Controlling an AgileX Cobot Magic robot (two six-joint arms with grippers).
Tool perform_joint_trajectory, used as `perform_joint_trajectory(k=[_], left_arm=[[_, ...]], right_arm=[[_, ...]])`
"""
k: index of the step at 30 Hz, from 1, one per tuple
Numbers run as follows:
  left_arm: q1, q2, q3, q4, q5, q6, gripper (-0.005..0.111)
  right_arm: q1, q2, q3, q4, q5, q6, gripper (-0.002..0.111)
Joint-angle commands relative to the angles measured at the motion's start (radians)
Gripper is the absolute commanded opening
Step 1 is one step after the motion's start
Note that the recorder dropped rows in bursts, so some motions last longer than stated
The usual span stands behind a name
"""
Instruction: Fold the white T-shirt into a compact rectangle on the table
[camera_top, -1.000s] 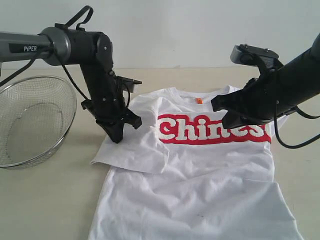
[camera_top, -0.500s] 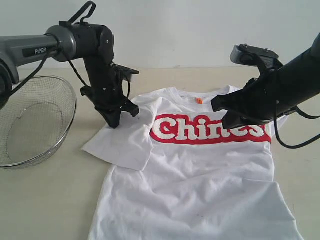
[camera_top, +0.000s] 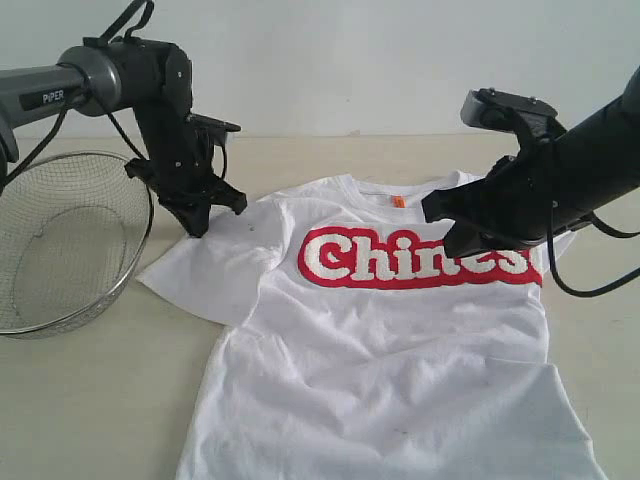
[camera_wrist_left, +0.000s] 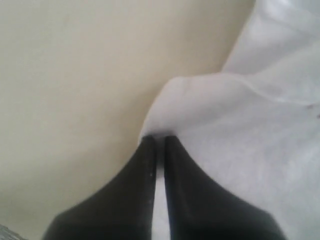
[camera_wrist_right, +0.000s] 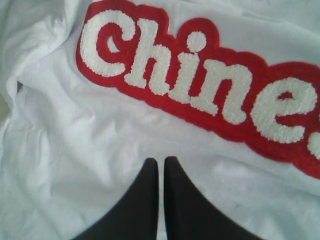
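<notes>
Soft, even, fairly bright light fills the exterior view; the shirt (camera_top: 400, 360) throws only a faint shadow on the table (camera_top: 100, 400). The left wrist view is blurred throughout, the left fingers (camera_wrist_left: 135, 200) included. The right wrist view shows the lettering (camera_wrist_right: 200, 90) crisp and the right fingers (camera_wrist_right: 142, 200) soft-edged.

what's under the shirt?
Only table shows around the shirt, which lies spread on it. Whatever is beneath the cloth is covered; no bulge hints at anything else.
</notes>
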Motion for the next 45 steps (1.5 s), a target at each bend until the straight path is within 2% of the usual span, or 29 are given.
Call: perform_joint_trajectory(k=[1,7,11,17,24,25,29,33,38,41,45], left_arm=[[0.005,0.005,-0.088,0.007,-0.041,-0.033,0.005],[0.005,0.001,-0.207,-0.022,-0.014,-0.058,0.005],[0.005,-0.041,-0.237,-0.24,0.023,0.032,0.005],[0.001,-0.168,-0.227,-0.4,0.027,0.098,0.005],[-0.014,-0.358,0.027,-0.638,0.027,0.199,0.005],[-0.047,-0.405,0.111,-0.64,0.027,0.235,0.005],[-0.141,-0.529,0.391,-0.639,0.017,0.319,0.005],[-0.213,-0.59,0.632,-0.639,-0.1,0.326,0.005],[-0.282,-0.604,0.797,-0.648,-0.208,0.35,0.005],[-0.322,-0.606,0.81,-0.661,-0.217,0.35,0.005],[-0.331,-0.606,0.81,-0.661,-0.275,0.361,0.005]], right_arm=[[0.003,-0.004,-0.003,0.006,0.005,-0.007,0.0],[0.003,-0.004,-0.003,0.006,-0.002,-0.004,0.0],[-0.01,-0.004,-0.012,-0.01,-0.104,0.04,0.0],[-0.144,0.067,-0.153,-0.012,-0.005,0.096,0.0],[-0.301,0.225,-0.336,-0.076,0.155,0.181,0.0],[-0.327,0.265,-0.352,-0.126,0.186,0.212,0.0],[-0.337,0.337,-0.35,-0.136,0.159,0.201,0.0],[-0.339,0.393,-0.35,-0.142,0.085,0.199,0.0],[-0.341,0.45,-0.35,-0.143,0.065,0.199,0.0],[-0.341,0.494,-0.35,-0.141,0.063,0.195,0.0],[-0.339,0.513,-0.35,-0.144,0.065,0.193,0.0]])
